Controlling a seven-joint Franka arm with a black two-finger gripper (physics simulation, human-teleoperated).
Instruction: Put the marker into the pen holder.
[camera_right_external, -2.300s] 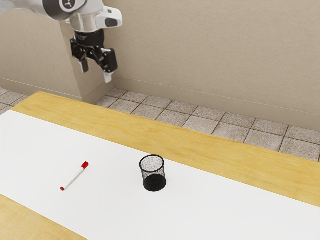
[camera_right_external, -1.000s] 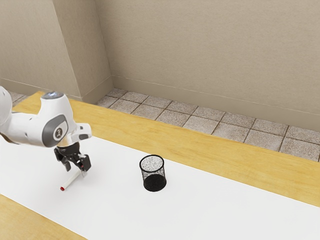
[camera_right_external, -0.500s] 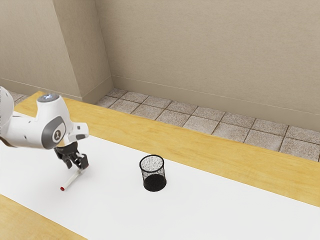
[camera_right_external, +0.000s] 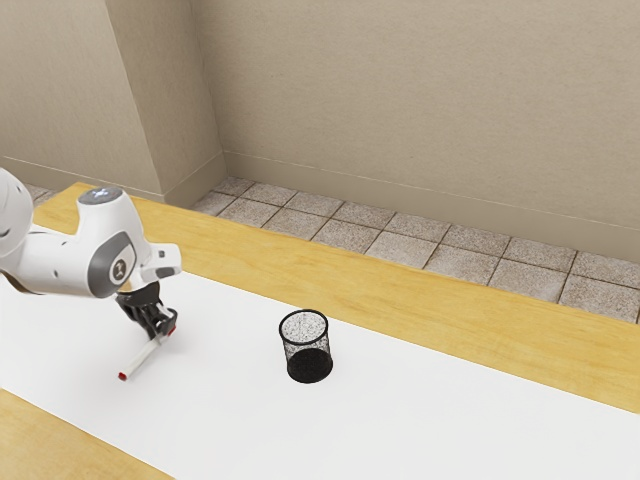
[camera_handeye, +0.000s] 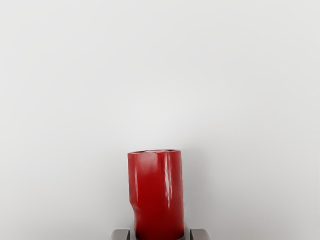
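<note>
At the exterior view's left, my gripper (camera_right_external: 158, 337) is down at the white sheet, shut on the marker (camera_right_external: 140, 361) close to its red cap. The marker's white body slants out from under the hand, its far red end toward the viewer. From the wrist view, the marker's red cap (camera_handeye: 156, 192) stands out between the two fingertips of the gripper (camera_handeye: 160, 234), one on each side. The pen holder (camera_right_external: 307, 348), a black mesh cup, stands upright on the sheet, apart from the hand, toward the exterior view's right.
A white sheet (camera_right_external: 430, 410) runs along the wooden table (camera_right_external: 400, 289). Behind the table are a tiled floor (camera_right_external: 370, 238) and a beige wall (camera_right_external: 420, 110).
The hand came down from high above the table to the marker. Over the last half second its fingers closed on the marker, which shifted very slightly. The pen holder stayed put.
</note>
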